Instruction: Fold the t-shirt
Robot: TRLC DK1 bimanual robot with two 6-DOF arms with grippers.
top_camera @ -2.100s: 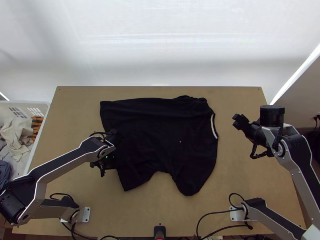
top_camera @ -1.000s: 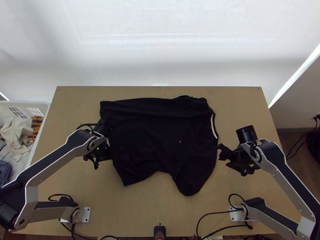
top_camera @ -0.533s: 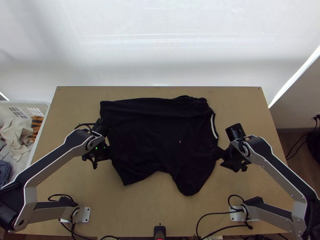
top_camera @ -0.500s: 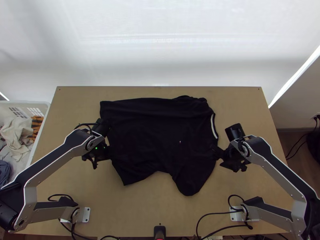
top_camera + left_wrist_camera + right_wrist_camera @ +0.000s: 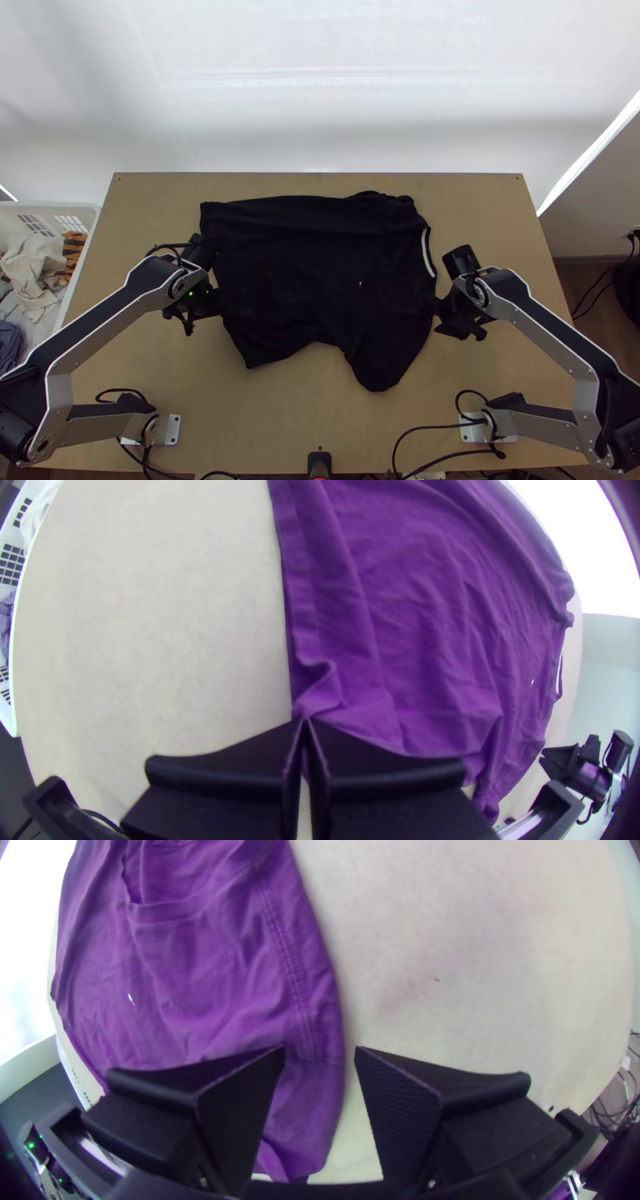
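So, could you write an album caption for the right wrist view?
Open jaws at the edge of a t-shirt, one side over cloth, the other over wooden table.

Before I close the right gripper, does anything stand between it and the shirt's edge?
Nothing visible does. The right gripper is open over the t-shirt's edge, with bare table alongside.

You are looking at no words, labels, brands, numbers or signs that can be read.
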